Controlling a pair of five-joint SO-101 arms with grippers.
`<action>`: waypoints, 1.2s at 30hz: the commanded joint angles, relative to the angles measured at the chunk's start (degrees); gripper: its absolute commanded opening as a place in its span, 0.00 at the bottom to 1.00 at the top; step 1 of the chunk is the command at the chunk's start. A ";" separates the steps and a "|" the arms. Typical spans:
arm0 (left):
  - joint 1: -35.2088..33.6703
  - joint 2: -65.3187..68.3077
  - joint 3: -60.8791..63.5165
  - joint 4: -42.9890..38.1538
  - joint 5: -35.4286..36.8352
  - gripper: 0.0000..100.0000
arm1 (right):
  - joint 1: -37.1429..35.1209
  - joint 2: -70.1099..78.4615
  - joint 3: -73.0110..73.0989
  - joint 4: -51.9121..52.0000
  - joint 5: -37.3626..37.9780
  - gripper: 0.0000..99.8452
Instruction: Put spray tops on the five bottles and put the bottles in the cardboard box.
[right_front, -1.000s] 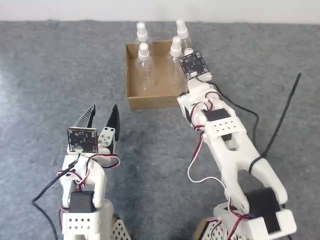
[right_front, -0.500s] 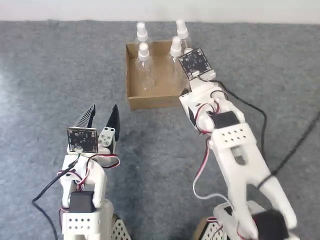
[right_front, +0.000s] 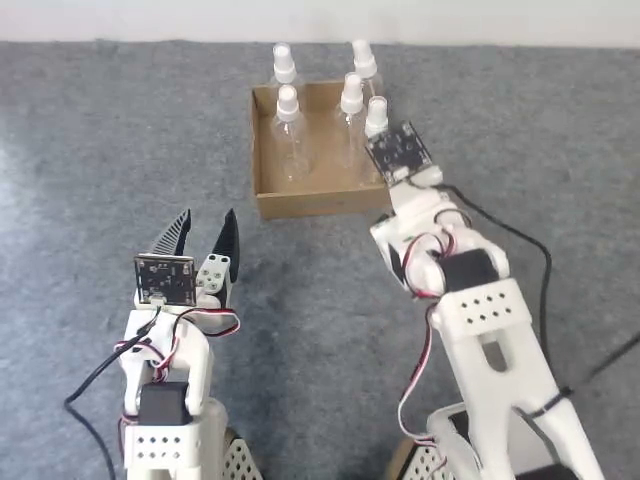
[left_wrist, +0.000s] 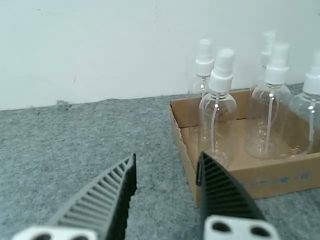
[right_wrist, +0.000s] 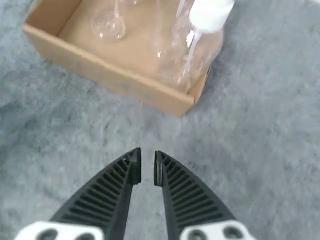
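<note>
Bottles upright in cardboard box

A gray, fuzzy tabletop fills most of the picture. A plain white wall runs along the top edge.

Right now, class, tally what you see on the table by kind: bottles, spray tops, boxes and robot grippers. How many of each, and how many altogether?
clear bottles: 5
white spray tops: 5, one on each bottle
cardboard box: 1
grippers: 2, the left gripper and the right gripper
Total: 13
</note>
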 joint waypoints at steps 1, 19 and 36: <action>-0.09 -0.09 -0.66 0.35 -0.62 0.18 | 0.66 -6.46 2.29 -0.04 0.62 0.01; -0.09 -0.09 -0.66 0.35 -0.62 0.18 | 0.75 -33.80 21.36 -0.13 0.35 0.01; -0.26 -0.09 -0.66 0.35 -0.62 0.18 | 0.66 -67.82 45.54 -5.14 0.35 0.01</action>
